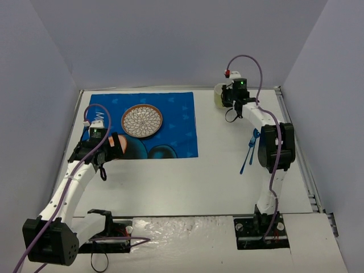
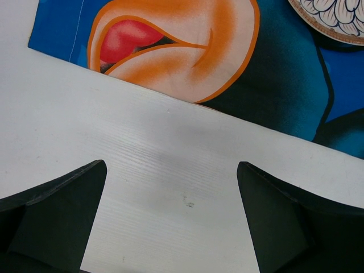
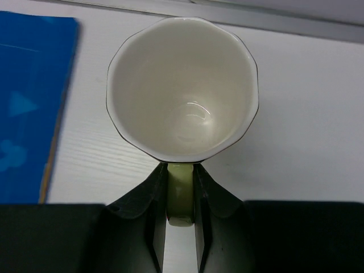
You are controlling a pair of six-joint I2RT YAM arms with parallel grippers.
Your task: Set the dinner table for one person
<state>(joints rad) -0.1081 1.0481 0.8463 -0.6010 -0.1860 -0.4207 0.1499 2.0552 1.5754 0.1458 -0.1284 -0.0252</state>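
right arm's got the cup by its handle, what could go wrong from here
1. The right gripper pinches only the thin green handle, so the cup could swing or slip when lifted.
2. If it is carried toward the placemat, the cup might knock the plate already sitting there.
3. The blue utensil lies close beside the right arm, which could sweep it while moving.
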